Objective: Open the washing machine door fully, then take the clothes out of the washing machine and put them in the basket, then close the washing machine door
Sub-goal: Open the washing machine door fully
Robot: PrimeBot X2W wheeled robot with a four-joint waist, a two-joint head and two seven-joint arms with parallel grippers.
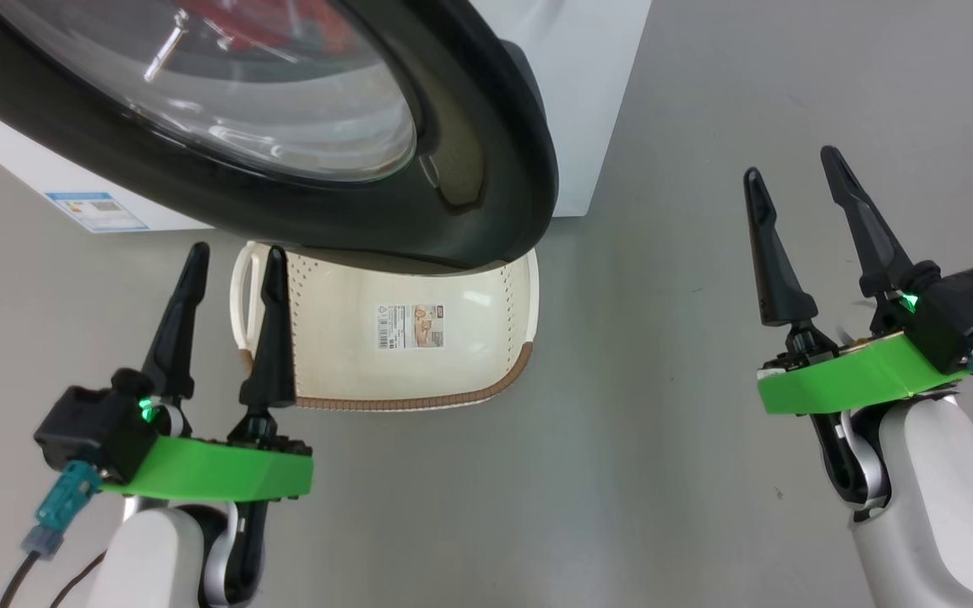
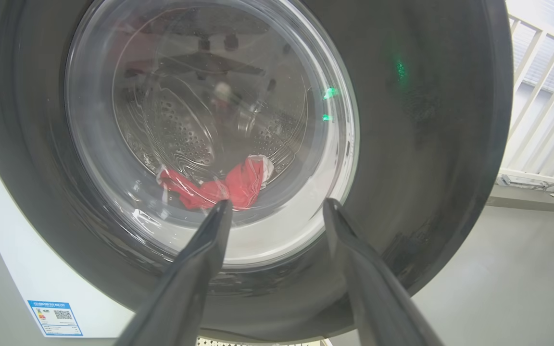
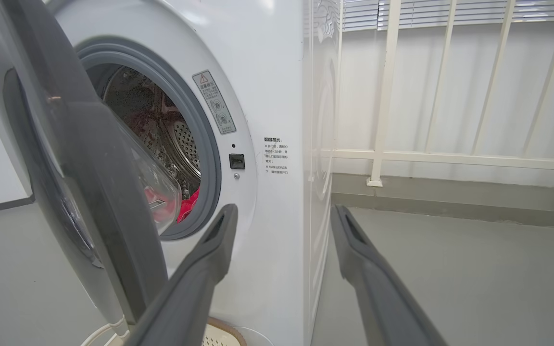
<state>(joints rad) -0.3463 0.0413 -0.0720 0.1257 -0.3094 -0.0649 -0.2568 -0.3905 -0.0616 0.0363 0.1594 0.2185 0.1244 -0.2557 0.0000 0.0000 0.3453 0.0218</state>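
From the head camera, the round black door of the washing machine stands swung out at the far left, and red cloth shows faintly behind its glass. The basket sits on the grey floor under the door, its far part covered by the door rim. A label lies on its bottom. The left gripper is near and left, its fingers spread apart and holding nothing, just at the left side of the basket. The right gripper is well apart at the right over bare floor, also spread and holding nothing.

From the left wrist, the left gripper points at the door from close. Through the glass, the clothes lie low in the steel drum. A blue sticker is on the white front at the lower left.

From the right wrist, the right gripper points at the right front corner of the washing machine. The door is partly open at the left. Between it and the grey rubber ring, a piece of the clothes shows inside the drum. A white railing stands far at the right.
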